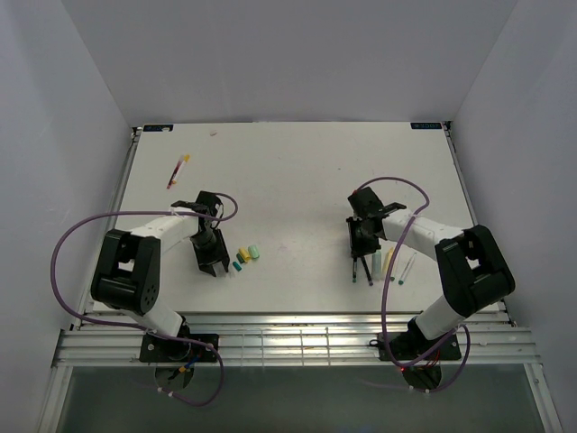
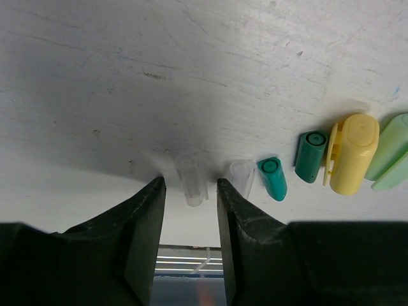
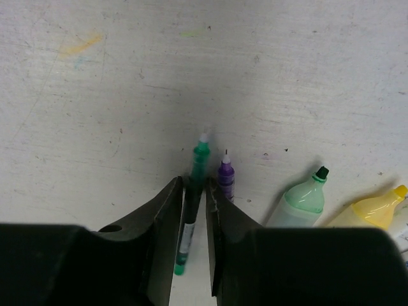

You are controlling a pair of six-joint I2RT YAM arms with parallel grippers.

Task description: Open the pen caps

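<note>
My left gripper [image 2: 189, 183] is open, its fingertips either side of a clear cap [image 2: 190, 171] lying on the table. To its right lie another clear cap [image 2: 241, 173], a teal cap [image 2: 273, 178], a dark green cap [image 2: 310, 156], a yellow cap [image 2: 354, 153] and a light green cap [image 2: 389, 150]. My right gripper [image 3: 194, 182] is closed to a narrow gap on an uncapped green pen [image 3: 201, 156] resting low on the table. An uncapped purple pen [image 3: 226, 175], a pale-green marker [image 3: 305, 197] and a yellow marker [image 3: 373, 213] lie beside it.
In the top view the caps [image 1: 245, 256] lie just right of my left gripper [image 1: 212, 264]; the pens [image 1: 370, 271] and markers [image 1: 389, 262] lie near my right gripper [image 1: 361, 251]. A red and yellow pen [image 1: 178, 170] lies at the back left. White walls enclose the table.
</note>
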